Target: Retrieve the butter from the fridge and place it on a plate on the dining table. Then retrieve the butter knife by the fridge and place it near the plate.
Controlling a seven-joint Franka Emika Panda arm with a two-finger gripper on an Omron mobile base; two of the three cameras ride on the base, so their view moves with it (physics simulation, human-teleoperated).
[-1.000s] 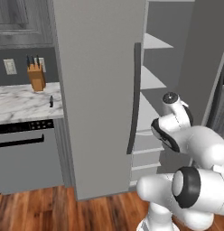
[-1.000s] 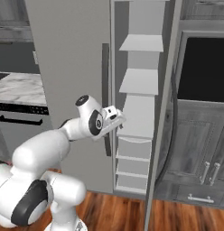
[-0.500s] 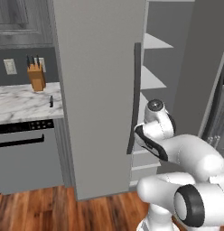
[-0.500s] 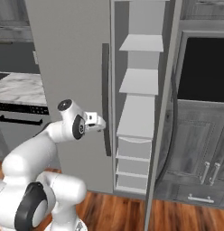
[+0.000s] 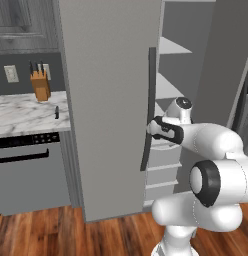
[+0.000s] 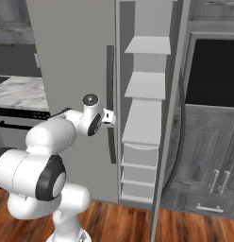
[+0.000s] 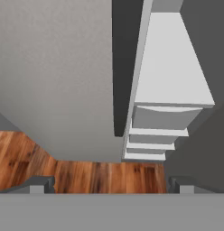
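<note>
Counting one fridge (image 6: 76,56), several white shelves (image 6: 148,45).

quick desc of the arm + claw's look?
Glossy white rounded arm with dark grey joint rings and round black-rimmed end caps. Small white claw with two short dark grey finger tips. No cables or markings visible.

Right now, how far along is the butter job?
Early. Done: the right door of the fridge stands open, white shelves showing. In hand: nothing; the gripper is open by the closed door's dark handle. Left: find the butter, plate it, then fetch the butter knife from the counter.
</note>
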